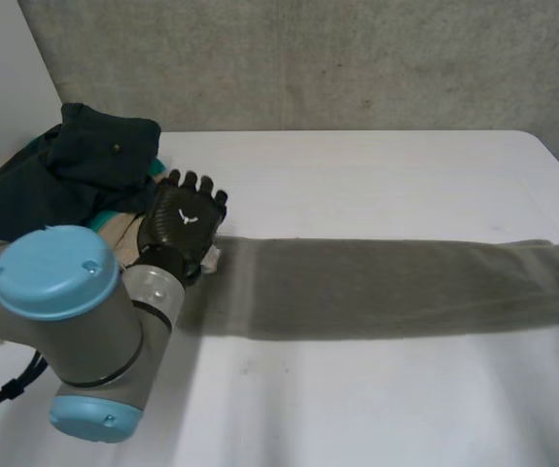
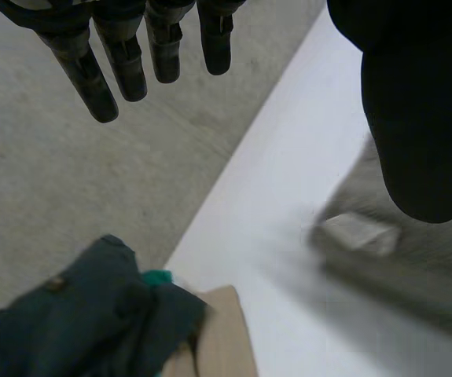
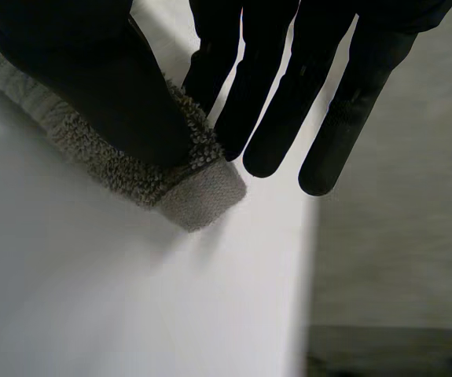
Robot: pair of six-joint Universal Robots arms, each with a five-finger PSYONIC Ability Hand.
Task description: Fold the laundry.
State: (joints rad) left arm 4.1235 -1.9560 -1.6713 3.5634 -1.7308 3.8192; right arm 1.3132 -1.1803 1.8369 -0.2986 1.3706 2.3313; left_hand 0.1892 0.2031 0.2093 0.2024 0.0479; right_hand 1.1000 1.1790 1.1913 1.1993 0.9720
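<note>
A long grey-green towel (image 1: 386,287) lies stretched out flat across the white table (image 1: 357,399). My left hand (image 1: 182,226) hovers over its left end, open, with straight fingers (image 2: 123,67) held apart from the thumb. Under that thumb lies the towel's end (image 2: 398,267) with a white label (image 2: 359,233). At the towel's right end, close to the table's edge, my right hand (image 3: 92,86) has its thumb pressed on the towel's corner (image 3: 198,192), pinching the thick hem against a finger.
A pile of dark green clothes (image 1: 75,165) sits at the table's back left corner, over a tan folded cloth. By my left hand's fingertips I see the same pile (image 2: 76,314) and cloth (image 2: 222,338). The table's right edge (image 3: 308,259) drops to concrete floor.
</note>
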